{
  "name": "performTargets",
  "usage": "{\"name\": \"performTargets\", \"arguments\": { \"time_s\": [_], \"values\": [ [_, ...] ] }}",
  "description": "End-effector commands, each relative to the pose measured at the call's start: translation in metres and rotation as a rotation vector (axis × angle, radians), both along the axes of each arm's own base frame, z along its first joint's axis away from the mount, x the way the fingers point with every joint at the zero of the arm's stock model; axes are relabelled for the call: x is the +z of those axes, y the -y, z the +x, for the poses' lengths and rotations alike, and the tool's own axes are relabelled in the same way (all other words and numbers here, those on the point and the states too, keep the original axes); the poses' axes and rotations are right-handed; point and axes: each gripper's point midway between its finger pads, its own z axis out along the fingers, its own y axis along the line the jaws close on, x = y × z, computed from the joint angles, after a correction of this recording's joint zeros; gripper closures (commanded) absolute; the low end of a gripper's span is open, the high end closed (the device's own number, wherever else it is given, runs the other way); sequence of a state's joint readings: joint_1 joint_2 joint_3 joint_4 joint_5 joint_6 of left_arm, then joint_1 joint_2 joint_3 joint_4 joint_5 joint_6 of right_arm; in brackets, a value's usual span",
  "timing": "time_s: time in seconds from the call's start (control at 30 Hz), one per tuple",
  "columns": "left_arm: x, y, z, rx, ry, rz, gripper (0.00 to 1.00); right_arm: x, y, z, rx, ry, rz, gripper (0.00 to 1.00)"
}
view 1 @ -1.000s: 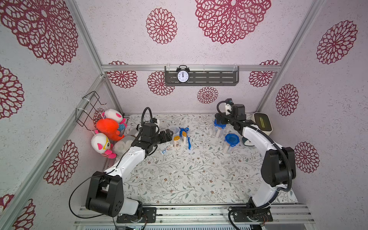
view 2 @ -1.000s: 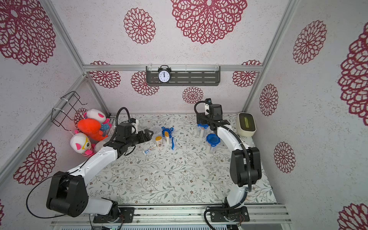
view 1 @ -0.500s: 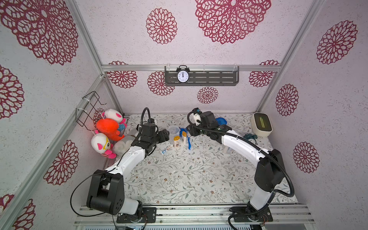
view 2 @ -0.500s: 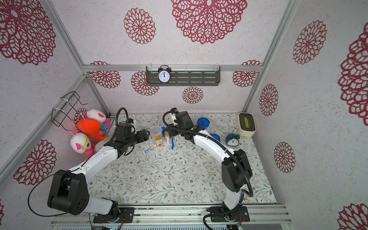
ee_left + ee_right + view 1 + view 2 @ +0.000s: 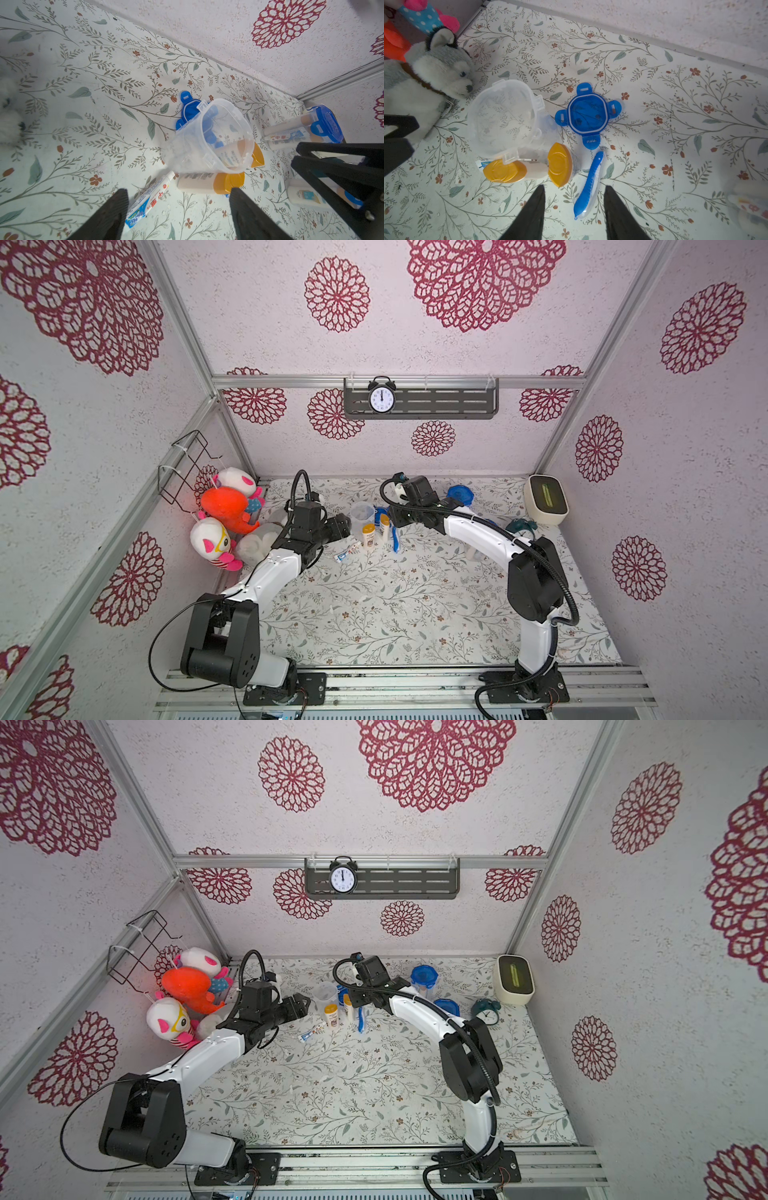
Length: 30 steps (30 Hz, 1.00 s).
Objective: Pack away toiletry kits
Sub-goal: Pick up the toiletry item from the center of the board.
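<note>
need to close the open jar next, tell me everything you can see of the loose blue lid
The blue lid is translucent plastic, rounded-square, with a white seal ring and four tabs splayed outward. It lies flat on the floral table, beside the empty clear jar, with the blue toothbrush near one tab. No gripper touches it.

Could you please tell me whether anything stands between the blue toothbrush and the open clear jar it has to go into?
Yes. An orange-capped bottle sits beside the toothbrush on the jar's side, and a second bottle sits next to the jar. The jar's mouth is uncovered; its blue lid lies apart.
</note>
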<state>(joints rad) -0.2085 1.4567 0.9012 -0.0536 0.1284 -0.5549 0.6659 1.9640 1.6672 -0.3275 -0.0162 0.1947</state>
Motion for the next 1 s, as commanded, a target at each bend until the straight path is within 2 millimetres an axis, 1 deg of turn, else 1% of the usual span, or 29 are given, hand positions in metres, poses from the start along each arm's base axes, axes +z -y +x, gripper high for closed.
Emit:
{"name": "performTargets", "arguments": {
  "time_s": [0.0, 0.13, 0.43, 0.5, 0.6, 0.7, 0.77, 0.8, 0.9, 0.97],
  "values": [
    [0.017, 0.002, 0.005, -0.014, 0.061, -0.021, 0.20, 0.011, -0.009, 0.001, 0.049, 0.013, 0.024, 0.54],
    [0.016, 0.002, 0.006, -0.014, 0.059, -0.019, 0.20, 0.000, -0.017, 0.001, 0.074, -0.018, 0.024, 0.58],
    [0.012, -0.001, 0.008, -0.013, 0.053, -0.018, 0.20, -0.026, -0.021, 0.011, 0.063, -0.043, -0.021, 0.58],
    [0.011, -0.001, 0.009, -0.012, 0.052, -0.020, 0.20, -0.031, -0.022, 0.013, 0.066, -0.044, -0.032, 0.61],
    [0.008, -0.002, 0.011, -0.009, 0.050, -0.023, 0.20, -0.036, -0.024, 0.016, 0.072, -0.028, -0.058, 0.67],
    [0.009, -0.001, 0.015, -0.005, 0.059, -0.040, 0.21, -0.033, -0.026, 0.016, 0.080, -0.001, -0.074, 0.73],
    [0.012, 0.000, 0.018, -0.009, 0.074, -0.057, 0.21, -0.029, -0.026, 0.015, 0.083, 0.013, -0.081, 0.78],
    [0.015, 0.002, 0.020, -0.017, 0.085, -0.065, 0.22, -0.026, -0.024, 0.014, 0.080, 0.022, -0.085, 0.79],
    [0.018, 0.007, 0.024, -0.029, 0.089, -0.093, 0.22, -0.011, -0.016, 0.009, 0.069, 0.045, -0.094, 0.81],
    [0.019, 0.009, 0.027, -0.032, 0.085, -0.100, 0.23, 0.005, -0.007, 0.005, 0.047, 0.066, -0.100, 0.81]
  ]
}}
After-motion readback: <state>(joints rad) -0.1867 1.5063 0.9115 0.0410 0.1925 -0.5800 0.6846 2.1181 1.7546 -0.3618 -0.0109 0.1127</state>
